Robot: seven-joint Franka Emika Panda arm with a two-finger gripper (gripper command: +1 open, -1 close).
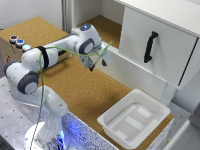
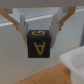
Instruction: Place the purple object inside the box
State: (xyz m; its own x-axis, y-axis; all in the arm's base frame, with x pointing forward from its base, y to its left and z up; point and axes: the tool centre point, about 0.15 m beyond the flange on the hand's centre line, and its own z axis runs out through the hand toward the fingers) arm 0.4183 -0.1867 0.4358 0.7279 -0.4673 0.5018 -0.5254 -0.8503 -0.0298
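The table (image 1: 90,92) has a brown cork surface. At its front edge, where the arm's base stands, there is a white plate with small dots. At the exterior view's right stands a large white cabinet (image 1: 155,42) with a black handle (image 1: 150,46). At the exterior view's left there is a brown crate (image 1: 12,47) with round buttons on top; the picture edge cuts it off. Behind the table a pale wall is seen.

The box (image 1: 134,118), a shallow white bin with raised ridges on its floor, sits near the table's corner at the exterior view's lower right. Nothing lies in it.

The end effector (image 2: 39,31) is above the middle of the table, well apart from the box. In the wrist view its two fingers (image 2: 22,25) are closed partway on the sides of a dark purple cube (image 2: 39,44), which has a yellow letter "A" on one face and another yellow mark on the face above. The cube is lifted off the cork. In the exterior view the cube is too small and blurred to make out. A pale rim shows in a corner of the wrist view, and it belongs to the box.
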